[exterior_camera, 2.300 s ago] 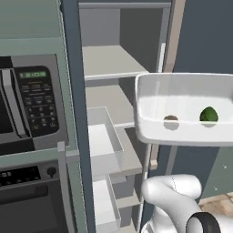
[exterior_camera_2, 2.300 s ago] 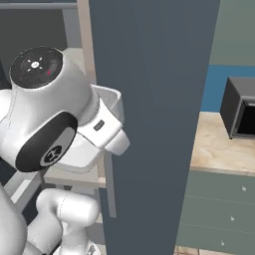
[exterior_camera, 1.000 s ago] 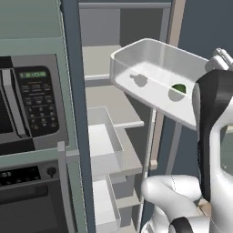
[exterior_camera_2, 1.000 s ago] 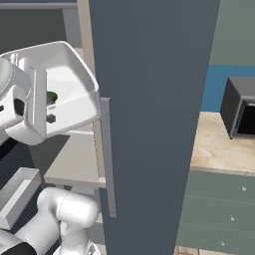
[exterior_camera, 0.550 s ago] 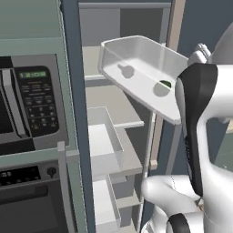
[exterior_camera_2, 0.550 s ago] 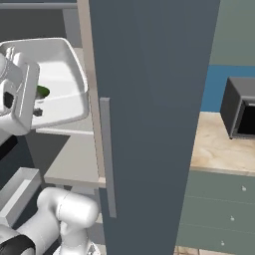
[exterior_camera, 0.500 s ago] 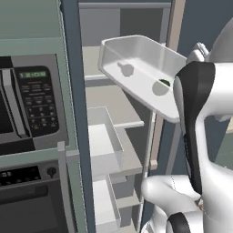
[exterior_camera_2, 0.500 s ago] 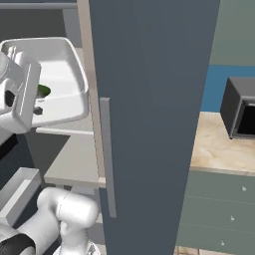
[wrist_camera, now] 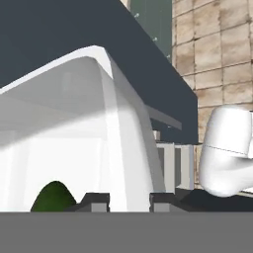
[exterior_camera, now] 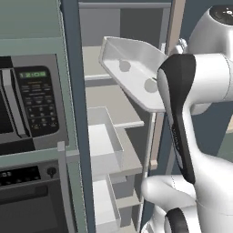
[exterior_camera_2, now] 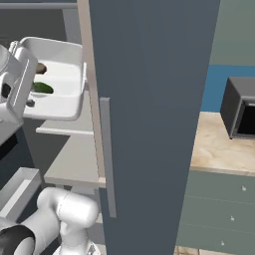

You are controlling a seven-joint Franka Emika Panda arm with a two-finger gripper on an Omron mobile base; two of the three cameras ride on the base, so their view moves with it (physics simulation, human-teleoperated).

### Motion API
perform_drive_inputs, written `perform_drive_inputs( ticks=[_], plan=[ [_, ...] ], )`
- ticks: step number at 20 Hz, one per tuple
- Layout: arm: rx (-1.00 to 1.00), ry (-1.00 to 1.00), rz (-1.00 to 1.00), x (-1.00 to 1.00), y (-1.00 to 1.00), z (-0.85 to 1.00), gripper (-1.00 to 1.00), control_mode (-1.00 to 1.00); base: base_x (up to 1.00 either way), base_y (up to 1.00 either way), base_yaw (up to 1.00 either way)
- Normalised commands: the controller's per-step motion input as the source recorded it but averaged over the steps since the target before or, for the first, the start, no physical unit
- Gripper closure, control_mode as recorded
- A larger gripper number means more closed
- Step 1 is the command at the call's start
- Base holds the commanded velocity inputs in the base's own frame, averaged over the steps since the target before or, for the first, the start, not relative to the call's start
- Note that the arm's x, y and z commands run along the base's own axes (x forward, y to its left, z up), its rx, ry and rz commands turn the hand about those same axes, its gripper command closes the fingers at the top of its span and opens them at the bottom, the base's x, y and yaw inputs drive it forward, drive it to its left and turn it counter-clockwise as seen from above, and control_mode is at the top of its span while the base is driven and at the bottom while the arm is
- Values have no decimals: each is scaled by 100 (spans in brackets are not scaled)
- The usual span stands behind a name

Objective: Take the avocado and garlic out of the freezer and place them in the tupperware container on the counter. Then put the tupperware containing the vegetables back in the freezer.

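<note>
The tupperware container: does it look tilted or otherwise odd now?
Yes. The tupperware container is held in the air at the freezer, clearly tilted, with the avocado and garlic inside, so they might roll.

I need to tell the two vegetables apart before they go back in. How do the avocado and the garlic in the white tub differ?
Seen from the right base view, the avocado is dark green, while the garlic is a pale tan-brown lump. The avocado lies nearer the gripper's side of the tupperware container; the garlic lies farther in, towards the tub's back rim. Both are small, roundish and lie loose in the container, which the gripper holds by its wall.
</note>
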Motion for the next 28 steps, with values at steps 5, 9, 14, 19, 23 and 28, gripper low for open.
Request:
perform_drive_inputs(
  ticks=[5,9,14,19,23,28],
  plan=[
    [6,-2,0,19,48,0,100,-100,0,0,0],
    [7,-7,0,36,29,0,100,-100,0,0,0],
    [9,-6,0,43,21,0,100,-100,0,0,0],
    [7,-2,2,50,7,0,100,-100,0,0,0],
    [4,0,7,24,0,0,100,-100,0,0,0],
    [1,-2,10,38,0,0,100,-100,0,0,0]
  ],
)
